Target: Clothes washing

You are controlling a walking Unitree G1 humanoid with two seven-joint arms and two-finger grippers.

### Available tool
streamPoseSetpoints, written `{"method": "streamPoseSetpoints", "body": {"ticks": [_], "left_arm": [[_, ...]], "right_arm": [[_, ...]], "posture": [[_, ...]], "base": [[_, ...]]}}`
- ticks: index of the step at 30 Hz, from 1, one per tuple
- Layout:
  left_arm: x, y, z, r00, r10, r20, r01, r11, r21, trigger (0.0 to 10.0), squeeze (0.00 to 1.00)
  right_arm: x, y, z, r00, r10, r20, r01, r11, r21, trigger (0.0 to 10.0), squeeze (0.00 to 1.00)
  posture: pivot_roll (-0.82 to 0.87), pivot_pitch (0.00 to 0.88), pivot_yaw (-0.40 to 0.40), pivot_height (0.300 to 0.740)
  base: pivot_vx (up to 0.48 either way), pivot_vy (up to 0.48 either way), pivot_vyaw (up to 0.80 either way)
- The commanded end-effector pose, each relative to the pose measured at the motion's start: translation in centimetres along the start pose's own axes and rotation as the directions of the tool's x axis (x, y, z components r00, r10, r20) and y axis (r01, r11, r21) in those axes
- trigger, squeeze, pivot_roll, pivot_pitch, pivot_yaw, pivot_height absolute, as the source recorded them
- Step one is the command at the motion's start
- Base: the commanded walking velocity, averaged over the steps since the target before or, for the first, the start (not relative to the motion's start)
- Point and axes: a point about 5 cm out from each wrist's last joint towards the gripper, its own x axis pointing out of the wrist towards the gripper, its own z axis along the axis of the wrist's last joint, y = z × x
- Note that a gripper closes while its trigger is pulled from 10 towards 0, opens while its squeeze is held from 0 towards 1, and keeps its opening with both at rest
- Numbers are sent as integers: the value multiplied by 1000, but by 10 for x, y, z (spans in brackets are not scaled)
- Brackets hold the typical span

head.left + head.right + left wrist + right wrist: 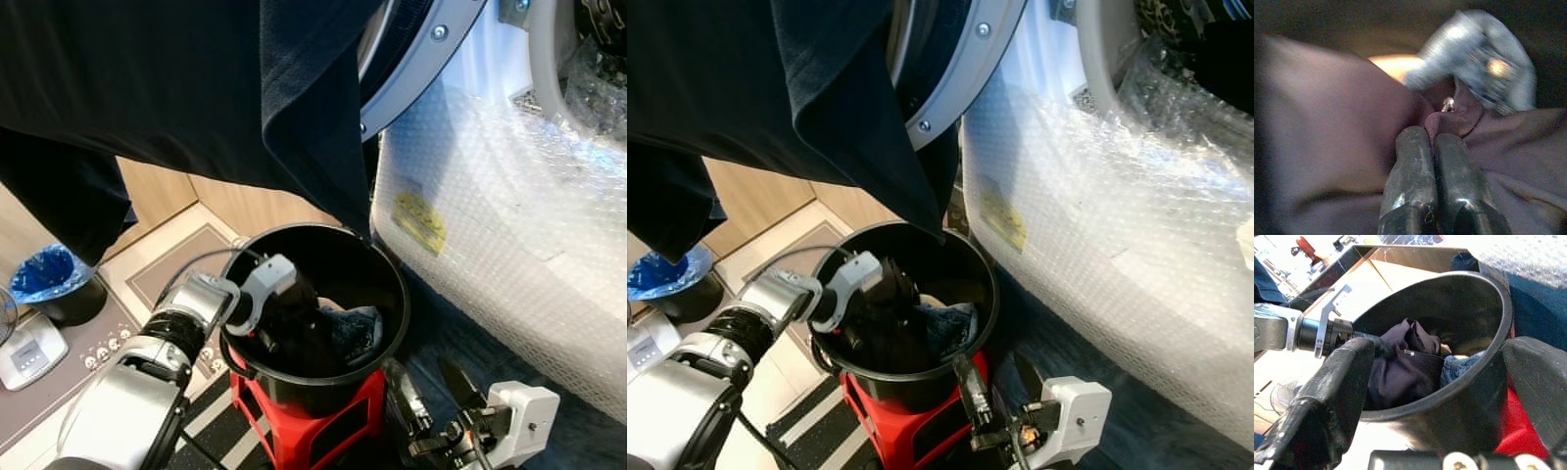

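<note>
Left eye view: the left gripper (pixel 263 338) is reached down inside the black bucket (pixel 392 328), which stands on a red stool (pixel 338 421); its fingers are buried in a dark garment (pixel 299 338), with a piece of blue denim (pixel 355 328) lying at three o'clock of it. A large dark cloth (pixel 245 88) hangs from twelve o'clock across the washing machine door (pixel 421 59), its lowest corner dangling just above the bucket rim. Risk: a lift straight up could snag this cloth and drag it along or blind the head camera. Right eye view: the right gripper (pixel 994 392) sits at five o'clock of the bucket, fingers spread wide and empty, close beside the bucket wall; the machine's bubble-wrapped front (pixel 1117 225) stands at three o'clock. Risk: a sideways nudge could tip the bucket off the narrow stool. Left wrist view: the two fingers are pressed together on a fold of dark fabric; the pinch looks thin, so the garment may slip on lifting. Right wrist view: the bucket rim lies between the open fingers; denim may be pulled out tangled with the dark garment.
</note>
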Motion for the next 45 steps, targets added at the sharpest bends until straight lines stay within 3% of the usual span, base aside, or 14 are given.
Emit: {"method": "streamPoseSetpoints", "body": {"ticks": [1,2,3,4,5,10,11,15,17,18,28,29,34,45], "left_arm": [[-3,2,-1,999,42,29,-42,999,28,4941,0],[-2,0,1,998,43,54,-45,998,39,4431,0],[-1,-3,5,994,51,96,-57,997,57,9216,0],[0,-6,8,990,58,125,-67,995,68,9216,0],[0,-8,11,986,64,154,-77,994,80,10000,0],[-7,-23,44,925,66,373,-115,987,112,10000,0],[-7,-23,44,925,66,373,-115,987,112,10000,0],[-16,-43,60,849,37,526,-145,976,165,10000,0],[-17,-46,61,842,34,539,-148,974,170,10000,0],[-20,-56,62,813,13,582,-142,974,177,10000,0],[-26,-98,63,747,-42,663,-168,954,250,10000,0],[-26,-98,63,747,-42,663,-168,954,250,10000,0],[-42,-111,84,659,-34,752,-180,963,201,10000,0],[-53,-135,106,578,-78,812,-117,977,177,10000,0]], "right_arm": [[-1,-2,-4,1000,-8,-11,8,1000,2,10000,0],[1,-2,-4,1000,-6,-9,6,1000,1,10000,0],[3,-2,-4,1000,-2,-4,2,1000,0,10000,0],[4,-2,-4,1000,1,-1,-1,1000,-1,10000,0],[5,-3,-3,1000,3,1,-3,1000,-1,10000,0],[9,-5,-4,1000,7,5,-7,1000,-5,10000,0],[9,-5,-4,1000,7,5,-7,1000,-5,10000,0],[8,-13,-8,1000,26,-13,-26,999,-21,10000,0],[7,-13,-9,999,36,-20,-37,999,-25,10000,0],[5,-15,-10,995,84,-47,-86,995,-41,10000,0],[-1,-37,-13,929,299,-216,-330,936,-122,10000,0],[-1,-37,-13,929,299,-216,-330,936,-122,10000,0],[5,-54,-7,899,350,-262,-397,905,-153,10000,0],[22,-78,10,904,337,-263,-400,883,-245,10000,0]], "posture": [[-205,206,74,740],[-203,203,74,740],[-198,194,73,740],[-198,194,73,740],[-198,192,72,740],[-198,175,72,740],[-198,175,72,740],[-201,149,80,740],[-201,149,80,740],[-200,134,84,740],[-189,62,95,740],[-189,62,95,740],[-183,15,96,740],[-169,0,68,740]], "base": [[0,0,0],[0,0,0],[0,0,0],[0,0,0],[0,0,0],[0,0,0],[0,0,0],[0,0,0],[0,0,0],[0,0,0],[0,0,0],[0,0,0],[0,0,0],[0,0,0]]}}
